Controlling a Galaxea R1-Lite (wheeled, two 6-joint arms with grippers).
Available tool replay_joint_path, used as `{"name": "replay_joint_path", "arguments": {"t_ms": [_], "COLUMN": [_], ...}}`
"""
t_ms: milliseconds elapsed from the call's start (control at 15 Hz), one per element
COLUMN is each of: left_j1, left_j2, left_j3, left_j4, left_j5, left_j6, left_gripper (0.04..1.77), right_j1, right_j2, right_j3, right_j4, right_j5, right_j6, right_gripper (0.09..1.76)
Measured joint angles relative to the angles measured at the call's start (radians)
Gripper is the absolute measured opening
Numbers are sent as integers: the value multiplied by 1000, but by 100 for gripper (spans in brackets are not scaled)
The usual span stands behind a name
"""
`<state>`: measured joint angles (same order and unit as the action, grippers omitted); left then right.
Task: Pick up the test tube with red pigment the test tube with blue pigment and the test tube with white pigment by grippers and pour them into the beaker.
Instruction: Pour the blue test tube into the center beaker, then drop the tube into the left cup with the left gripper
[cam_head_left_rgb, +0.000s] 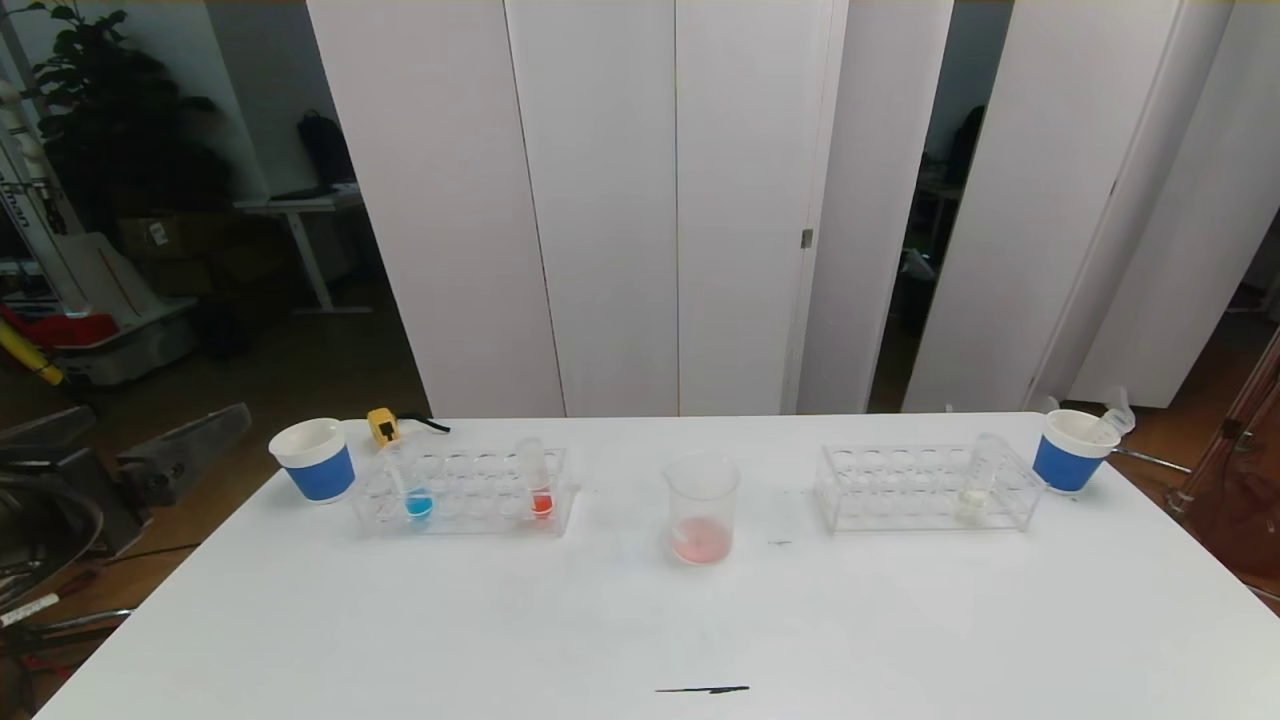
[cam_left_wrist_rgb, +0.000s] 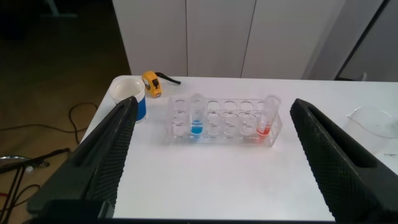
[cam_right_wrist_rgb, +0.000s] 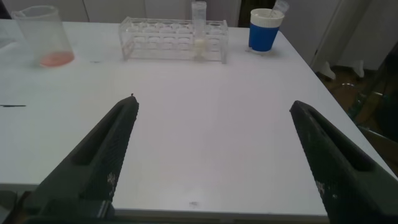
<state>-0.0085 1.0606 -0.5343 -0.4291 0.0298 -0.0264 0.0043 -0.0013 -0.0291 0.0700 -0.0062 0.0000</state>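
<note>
blue-pigment tube (cam_left_wrist_rgb: 196, 115) racked well beyond open left gripper (cam_left_wrist_rgb: 211, 155).

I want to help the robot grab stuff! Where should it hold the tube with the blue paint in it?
Probably the bare upper part of the test tube with blue pigment, above the clear rack. It stands upright in a hole, so only its top is free. The open left gripper could approach from the robot's side, jaws either side of the tube, then lift it straight up.

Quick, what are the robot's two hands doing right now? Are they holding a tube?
Left gripper: open, holding nothing, hanging back from the rack with the blue and red tubes.
Right gripper: open, holding nothing, above bare table.
</note>
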Motion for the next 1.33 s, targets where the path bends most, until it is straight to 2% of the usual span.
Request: {"name": "replay_joint_path", "arguments": {"t_ms": [400, 600, 1333], "left_j1": [-34, -49, -32], "left_j2": [247, 353, 674], "left_j3": [166, 209, 182], "left_j4": [-318, -438, -676], "left_j5": [-7, -8, -6], "left_j6": [-16, -40, -61], "left_gripper": [175, 175, 175], "right_j1": [0, 0, 0], "right_j2": [0, 0, 0], "right_j3": [0, 0, 0], "right_j4": [0, 0, 0], "right_j5": [0, 0, 0], "right_j6": [0, 0, 0], "right_gripper": [175, 175, 175]}}
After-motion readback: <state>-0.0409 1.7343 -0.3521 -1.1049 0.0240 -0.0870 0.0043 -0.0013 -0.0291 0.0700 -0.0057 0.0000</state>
